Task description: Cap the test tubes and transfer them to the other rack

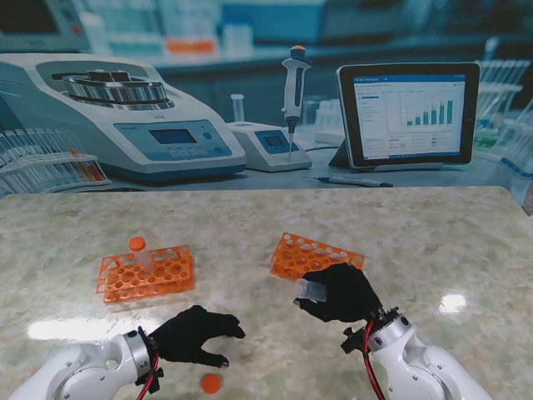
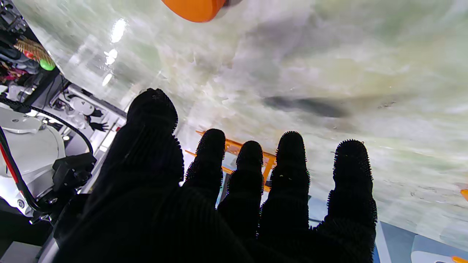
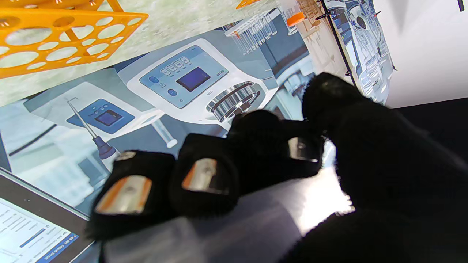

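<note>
- Right hand (image 1: pixel 340 292): fingers (image 3: pixel 204 175) curled round a clear test tube (image 1: pixel 311 288). Stand view shows the tube's open end sticking out to the left of the fist. No cap on it.
- Right wrist view: the tube's clear wall (image 3: pixel 234 223) lies across the palm under the curled fingers, thumb (image 3: pixel 329 98) pressed in from the other side. The tube's mouth is not seen here.
- Left hand (image 1: pixel 193 335): empty, fingers (image 2: pixel 290 160) spread, palm down over the table (image 1: pixel 433 242).
- Orange cap (image 1: pixel 211 382) lies on the table just nearer to me than the left hand, not touched by it. In the left wrist view the cap (image 2: pixel 195 9) is cut by the frame edge, well apart from the fingertips.
- Right rack (image 1: pixel 315 255): orange, tilted, no tubes seen in it, just beyond the right fist.
- Left rack (image 1: pixel 146 273): orange, holds one tube with an orange cap (image 1: pixel 136 244), beyond the left hand.
</note>
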